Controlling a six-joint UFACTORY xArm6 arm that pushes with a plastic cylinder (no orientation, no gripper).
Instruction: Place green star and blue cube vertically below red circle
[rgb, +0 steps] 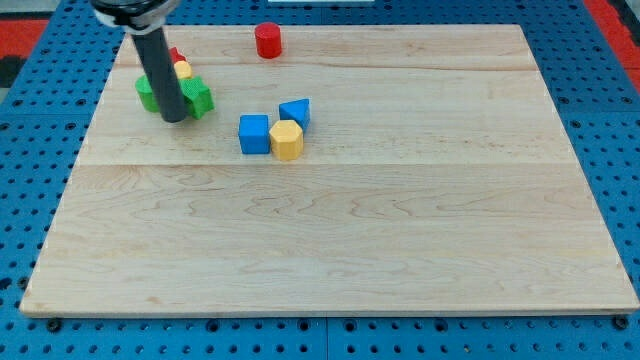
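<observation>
**Tip at the green star, red circle well off to the right**

At the view's left, my tip (173, 119) rests against the green star (198, 97), with a second green block (147, 95) and partly hidden red and yellow pieces behind the rod. No pincer exists here, only the rod. Right of these sit the blue cube (254, 134), a yellow block (286, 140) and a blue triangle (295, 111). The red circle (267, 40) stands near the tabletop's (400, 250) top edge. Best push from the star's left, steering it rightward without dragging neighbours.
</observation>
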